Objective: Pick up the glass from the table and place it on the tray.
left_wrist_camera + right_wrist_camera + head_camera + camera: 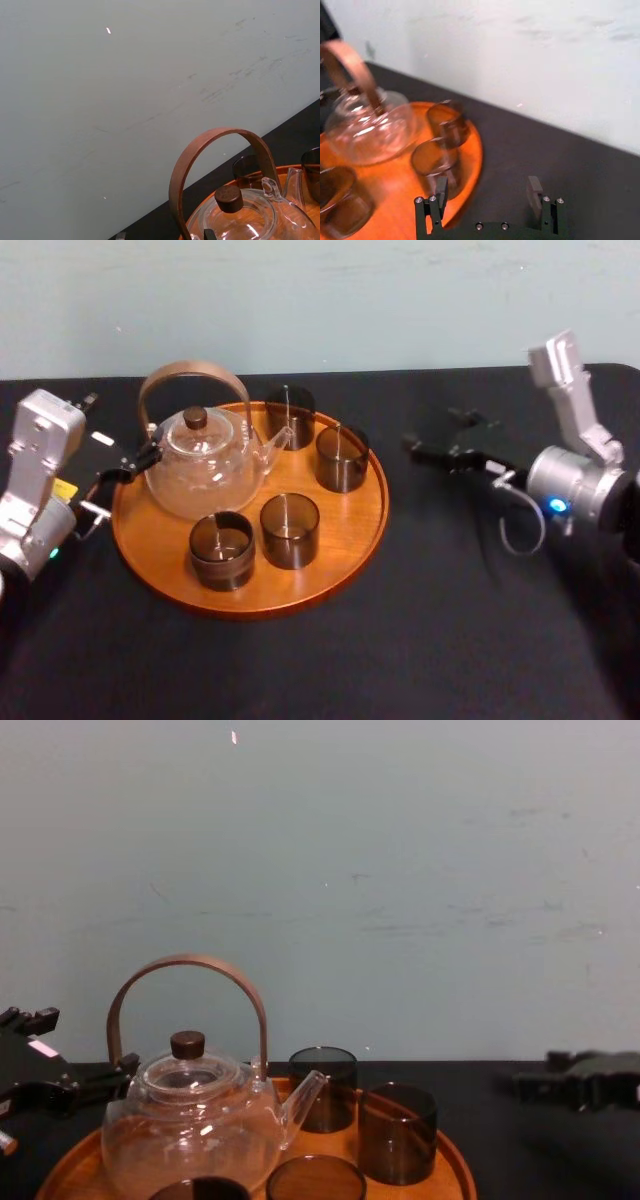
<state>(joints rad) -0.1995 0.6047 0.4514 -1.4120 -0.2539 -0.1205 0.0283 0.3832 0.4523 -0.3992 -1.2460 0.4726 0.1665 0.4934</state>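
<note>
Head view, largest down: black table [450, 640] under round wooden tray [352, 528]. On tray, teapot [205, 475] plus four upright glasses [290, 530], one glass [342, 458] nearest the right rim. Right gripper [487, 189] over table, near that rim, to the glass's right, fingers spread wide, holding nothing. Left gripper [148, 452] beside teapot's left side, open, holding nothing. Placement apparently done; right arm nearer.

Before me, the table [450, 620] is matt black; the tray [352, 522] glossy, smooth wood. The teapot [205, 475] is clear glass, wood-handled; the glasses [290, 530] smoky, shiny.
</note>
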